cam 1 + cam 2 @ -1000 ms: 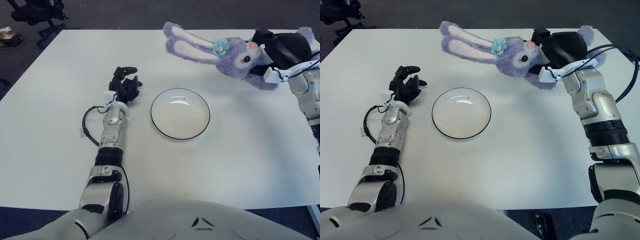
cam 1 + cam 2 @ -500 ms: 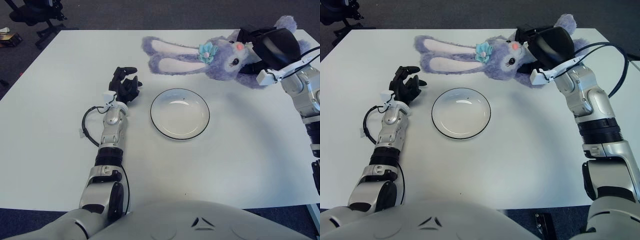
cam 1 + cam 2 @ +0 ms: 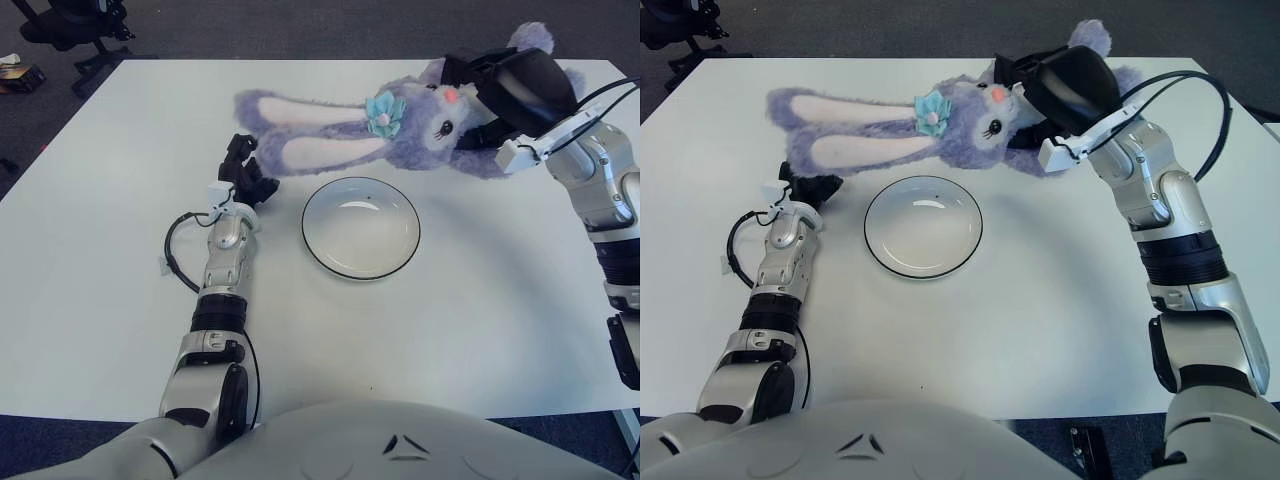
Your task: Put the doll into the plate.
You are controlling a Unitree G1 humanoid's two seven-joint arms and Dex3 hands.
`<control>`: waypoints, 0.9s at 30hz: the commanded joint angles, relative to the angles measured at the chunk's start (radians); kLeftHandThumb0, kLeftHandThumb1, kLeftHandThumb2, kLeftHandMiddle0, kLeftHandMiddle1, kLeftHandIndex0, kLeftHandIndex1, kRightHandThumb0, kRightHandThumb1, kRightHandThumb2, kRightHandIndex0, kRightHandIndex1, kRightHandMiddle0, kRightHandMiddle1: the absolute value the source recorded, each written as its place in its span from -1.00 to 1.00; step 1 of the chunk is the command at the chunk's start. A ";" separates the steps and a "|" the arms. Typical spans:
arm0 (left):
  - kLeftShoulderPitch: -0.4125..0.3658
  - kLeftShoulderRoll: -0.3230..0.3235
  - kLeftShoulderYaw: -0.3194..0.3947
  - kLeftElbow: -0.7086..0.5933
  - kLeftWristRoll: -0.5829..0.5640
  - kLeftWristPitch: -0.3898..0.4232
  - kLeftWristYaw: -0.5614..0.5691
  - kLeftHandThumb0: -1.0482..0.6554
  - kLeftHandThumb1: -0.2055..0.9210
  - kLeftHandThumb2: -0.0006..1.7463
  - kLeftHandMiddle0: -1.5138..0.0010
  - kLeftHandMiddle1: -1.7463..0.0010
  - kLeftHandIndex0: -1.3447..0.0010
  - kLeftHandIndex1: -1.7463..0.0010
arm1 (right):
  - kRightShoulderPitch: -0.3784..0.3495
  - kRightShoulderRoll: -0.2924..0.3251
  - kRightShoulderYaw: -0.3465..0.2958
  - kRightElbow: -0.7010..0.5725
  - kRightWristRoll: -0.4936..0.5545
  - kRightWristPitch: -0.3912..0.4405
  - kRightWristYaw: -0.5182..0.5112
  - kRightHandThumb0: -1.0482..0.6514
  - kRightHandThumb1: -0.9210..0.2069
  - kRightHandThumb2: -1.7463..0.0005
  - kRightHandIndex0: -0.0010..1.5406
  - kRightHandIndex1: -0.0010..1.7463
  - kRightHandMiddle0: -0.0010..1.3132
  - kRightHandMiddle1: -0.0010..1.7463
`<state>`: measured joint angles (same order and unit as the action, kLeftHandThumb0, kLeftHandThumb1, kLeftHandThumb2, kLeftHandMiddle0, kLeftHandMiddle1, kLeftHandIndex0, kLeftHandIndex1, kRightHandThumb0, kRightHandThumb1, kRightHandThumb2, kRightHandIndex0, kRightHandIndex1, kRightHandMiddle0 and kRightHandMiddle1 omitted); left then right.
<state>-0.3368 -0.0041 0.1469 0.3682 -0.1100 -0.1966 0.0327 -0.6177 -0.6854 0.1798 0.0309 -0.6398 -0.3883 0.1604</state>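
Note:
A purple plush rabbit doll (image 3: 420, 125) with long white-lined ears (image 3: 300, 130) and a teal bow hangs in the air, held at its body by my right hand (image 3: 510, 90), which is shut on it. Its ears stretch left above the table, just behind the plate and over my left hand. The white plate (image 3: 361, 227) with a dark rim sits empty at the table's middle. My left hand (image 3: 245, 175) shows left of the plate, partly hidden under the ear tips.
The white table (image 3: 480, 330) spreads under everything. Beyond its far left corner stands a black office chair (image 3: 75, 25) on dark carpet.
My right hand has carried the doll leftward, from the table's far right toward the plate. The ears now reach over my left hand, which stayed in place.

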 commanded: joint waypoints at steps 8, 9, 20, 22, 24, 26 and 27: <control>0.023 -0.011 -0.009 -0.003 0.017 0.023 0.025 0.22 0.63 -0.28 0.29 -0.78 0.40 -0.56 | -0.017 0.063 0.037 -0.042 0.033 -0.009 0.087 -0.26 -0.18 -0.30 -0.07 1.00 -0.25 1.00; 0.023 -0.012 -0.010 -0.002 0.018 0.023 0.027 0.22 0.63 -0.27 0.29 -0.78 0.40 -0.56 | -0.017 0.070 0.041 -0.047 0.027 -0.004 0.094 -0.26 -0.18 -0.30 -0.07 1.00 -0.25 1.00; 0.022 -0.016 -0.018 -0.005 0.024 0.023 0.041 0.22 0.62 -0.27 0.29 -0.78 0.40 -0.56 | -0.029 0.056 0.056 -0.043 0.036 -0.068 0.160 -0.25 -0.24 -0.25 -0.09 1.00 -0.29 1.00; 0.020 -0.016 -0.019 -0.003 0.025 0.021 0.042 0.22 0.62 -0.27 0.29 -0.78 0.40 -0.56 | -0.023 0.053 0.059 -0.042 0.069 -0.092 0.185 -0.24 -0.25 -0.24 -0.09 1.00 -0.30 1.00; 0.018 -0.016 -0.019 -0.001 0.026 0.020 0.043 0.22 0.62 -0.27 0.29 -0.78 0.40 -0.56 | -0.015 0.052 0.063 -0.048 0.108 -0.103 0.221 -0.24 -0.25 -0.24 -0.09 1.00 -0.30 1.00; 0.017 -0.017 -0.020 0.000 0.026 0.019 0.044 0.22 0.62 -0.27 0.29 -0.78 0.40 -0.56 | -0.012 0.052 0.062 -0.054 0.129 -0.103 0.246 -0.24 -0.26 -0.23 -0.09 1.00 -0.30 1.00; 0.017 -0.017 -0.020 0.000 0.026 0.019 0.045 0.22 0.62 -0.27 0.29 -0.78 0.40 -0.56 | -0.012 0.053 0.061 -0.054 0.134 -0.104 0.252 -0.24 -0.26 -0.23 -0.09 1.00 -0.31 1.00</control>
<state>-0.3351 -0.0142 0.1307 0.3569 -0.0927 -0.1817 0.0690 -0.6186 -0.6213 0.2427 -0.0076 -0.5495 -0.4817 0.3815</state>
